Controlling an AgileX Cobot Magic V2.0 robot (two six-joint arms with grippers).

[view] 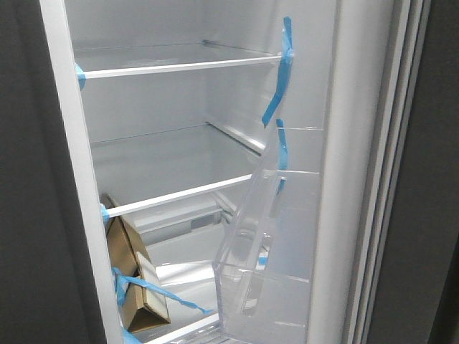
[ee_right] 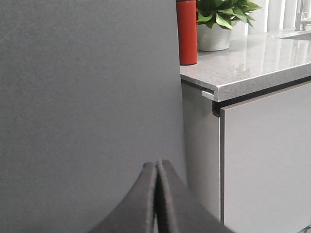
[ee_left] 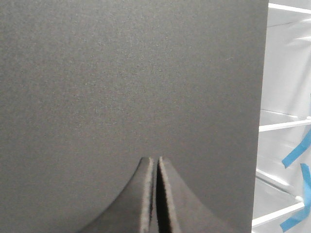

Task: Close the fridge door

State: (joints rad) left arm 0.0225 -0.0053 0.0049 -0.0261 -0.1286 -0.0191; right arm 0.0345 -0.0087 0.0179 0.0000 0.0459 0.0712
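Observation:
The fridge door point(view: 344, 143) stands open at the right of the front view. Its white inner face shows, with a clear plastic bin point(view: 265, 265) and blue tape strips point(view: 285, 64). In the right wrist view its flat dark-grey outer face point(ee_right: 87, 97) fills the left side. My right gripper point(ee_right: 156, 164) is shut and empty, its tips close against that face; I cannot tell whether they touch. My left gripper point(ee_left: 154, 159) is shut and empty in front of another dark-grey panel point(ee_left: 126, 77). Neither gripper shows in the front view.
The fridge interior has white-edged glass shelves point(view: 179, 68) and a brown carton point(view: 136, 279) taped at the lower left. A pale grey cabinet front point(ee_right: 267, 165) under a speckled counter point(ee_right: 252, 68) stands beside the door, with a red bottle point(ee_right: 187, 31) and a potted plant point(ee_right: 216, 24) on it.

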